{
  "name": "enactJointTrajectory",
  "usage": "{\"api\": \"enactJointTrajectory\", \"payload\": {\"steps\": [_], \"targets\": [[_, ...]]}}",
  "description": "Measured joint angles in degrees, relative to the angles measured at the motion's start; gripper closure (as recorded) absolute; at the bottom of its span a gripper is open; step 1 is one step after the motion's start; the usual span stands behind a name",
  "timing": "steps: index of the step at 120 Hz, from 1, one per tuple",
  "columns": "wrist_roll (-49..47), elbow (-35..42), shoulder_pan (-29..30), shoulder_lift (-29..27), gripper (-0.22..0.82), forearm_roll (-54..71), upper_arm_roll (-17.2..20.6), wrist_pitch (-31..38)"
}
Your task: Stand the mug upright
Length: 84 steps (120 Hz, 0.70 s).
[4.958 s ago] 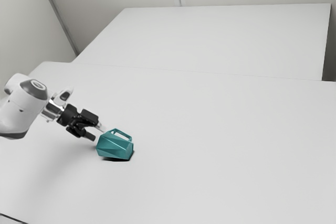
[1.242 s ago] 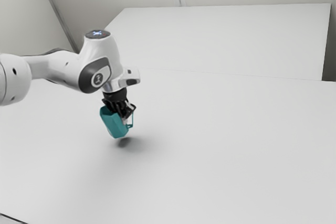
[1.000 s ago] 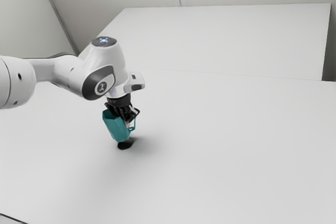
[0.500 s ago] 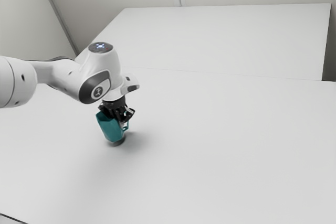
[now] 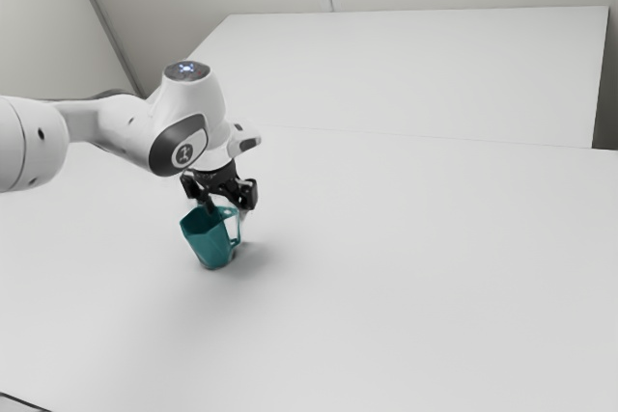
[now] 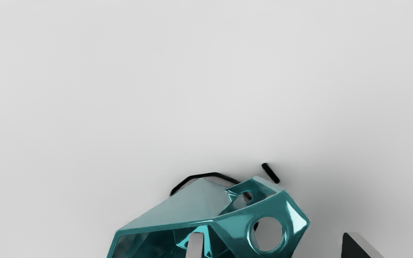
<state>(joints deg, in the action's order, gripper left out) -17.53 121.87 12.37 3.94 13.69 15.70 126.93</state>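
The teal mug [image 5: 205, 240] has its opening up and leans toward the exterior view's left, its handle on the exterior view's right. Whether its base rests flat on the table cannot be told. Directly over the mug is my gripper [image 5: 228, 207], pointing down with its fingers spread. In the wrist view the mug [image 6: 177, 211] shows its opening and pierced handle. There my gripper [image 6: 276, 245] is open: one finger [image 6: 195, 247] reaches into the mug's mouth, the other stands outside, beyond the handle.
The white table [image 5: 406, 267] extends around the mug. A raised white surface [image 5: 406, 69] lies toward the back, with pale walls behind it. The arm comes in from the exterior view's left, above the table.
Five seconds ago the mug lay on its side; it has since been lifted and turned mouth up. Over the last half second my fingers have spread and the hand has risen slightly.
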Motion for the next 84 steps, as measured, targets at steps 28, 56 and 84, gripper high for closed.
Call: {"api": "enactJointTrajectory", "payload": {"steps": [28, 56, 84], "targets": [[5.8, -14.3, -0.4, -0.5, 0.07, -7.2, -0.5, -13.4], [12.7, -24.6, -0.1, -0.6, 0.02, -10.9, -2.2, -24.7], [17.5, -32.9, 0.3, -0.6, 0.01, -11.9, -2.8, -32.2]]}}
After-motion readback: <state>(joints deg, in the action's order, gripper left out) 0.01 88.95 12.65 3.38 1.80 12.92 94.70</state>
